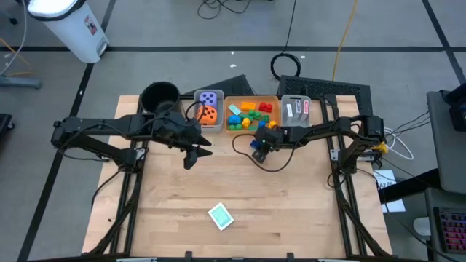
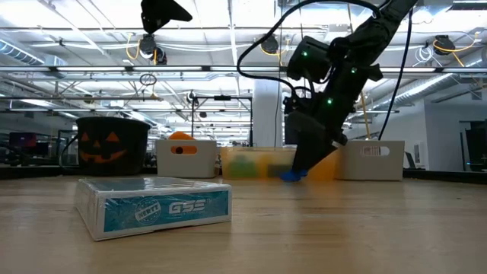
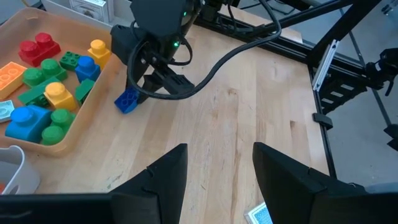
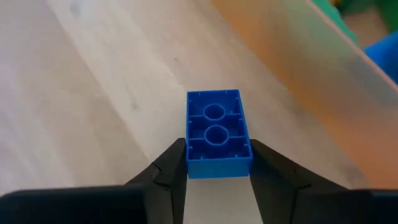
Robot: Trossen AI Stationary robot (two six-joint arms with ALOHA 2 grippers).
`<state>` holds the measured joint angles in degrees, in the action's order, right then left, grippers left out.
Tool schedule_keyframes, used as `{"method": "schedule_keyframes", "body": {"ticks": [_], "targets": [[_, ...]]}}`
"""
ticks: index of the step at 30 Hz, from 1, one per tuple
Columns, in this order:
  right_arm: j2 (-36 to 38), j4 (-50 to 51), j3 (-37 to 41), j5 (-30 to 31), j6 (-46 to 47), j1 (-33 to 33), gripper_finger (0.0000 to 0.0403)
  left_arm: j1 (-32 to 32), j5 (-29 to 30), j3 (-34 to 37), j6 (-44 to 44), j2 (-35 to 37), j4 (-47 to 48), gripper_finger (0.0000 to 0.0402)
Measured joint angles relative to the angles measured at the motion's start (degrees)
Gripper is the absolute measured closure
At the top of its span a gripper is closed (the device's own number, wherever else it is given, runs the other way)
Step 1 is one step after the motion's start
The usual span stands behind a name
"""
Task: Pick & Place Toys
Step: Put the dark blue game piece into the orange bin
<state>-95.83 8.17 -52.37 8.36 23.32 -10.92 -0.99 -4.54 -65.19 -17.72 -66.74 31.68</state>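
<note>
A right gripper (image 4: pixel 217 163) is reaching down to the desk (image 1: pixel 240 189) just in front of an orange bin (image 1: pixel 251 115), its fingers (image 4: pixel 171 165) pressing both sides of a blue brick (image 4: pixel 217 134), grasping it. The brick is lying on its side at the desk surface, hollow underside facing the wrist camera, just beside the bin's near wall. The bin is holding red, green, blue and yellow bricks (image 3: pixel 46 81). To its left, a grey bin (image 1: pixel 209 109) is holding a purple die (image 1: pixel 209 98) and an orange die (image 1: pixel 208 114), with a black pot (image 1: pixel 159 95) further left. To the right, another grey bin (image 1: pixel 297 109) is holding cards (image 1: pixel 298 110). The left gripper (image 1: pixel 193 151) is hanging above the desk near the dice bin, its fingers (image 3: pixel 165 180) spread apart and grasping nothing. A teal card box (image 1: pixel 220 216) is lying alone near the desk's front edge.
</note>
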Motion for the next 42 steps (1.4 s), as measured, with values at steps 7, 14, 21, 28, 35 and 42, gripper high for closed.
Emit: {"method": "schedule_keyframes", "body": {"ticks": [7, 14, 21, 28, 35, 42], "targets": [[3.3, -1.0, -2.9, -1.1, 0.0, 0.0, 0.0266, 0.0, 0.0, 0.0, 0.5, 0.0, 0.0, 0.0215], [9.3, -5.3, -6.4, -0.9, -2.3, -0.7, 0.027, 0.0, 0.1, 0.0, 1.0, 0.0, -0.3, 0.0215], [11.1, -2.7, -13.0, -1.1, -2.2, -6.3, 0.0269, -0.1, 0.1, 0.0, 1.0, 0.0, -0.6, 0.0215], [10.7, -1.4, -19.3, -1.2, -7.8, -13.8, 0.0269, -1.0, 0.2, 0.0, 1.0, 0.0, -0.5, 0.0215], [10.7, 3.5, -20.1, -5.6, -8.7, -23.9, 0.0269, -1.6, 0.2, 0.0, 0.7, 0.0, -0.5, 0.0215], [8.0, 10.6, -20.0, -8.1, -10.8, -30.0, 0.0269, -1.6, 0.2, 0.0, 2.5, 0.0, -0.5, 0.0215]]}}
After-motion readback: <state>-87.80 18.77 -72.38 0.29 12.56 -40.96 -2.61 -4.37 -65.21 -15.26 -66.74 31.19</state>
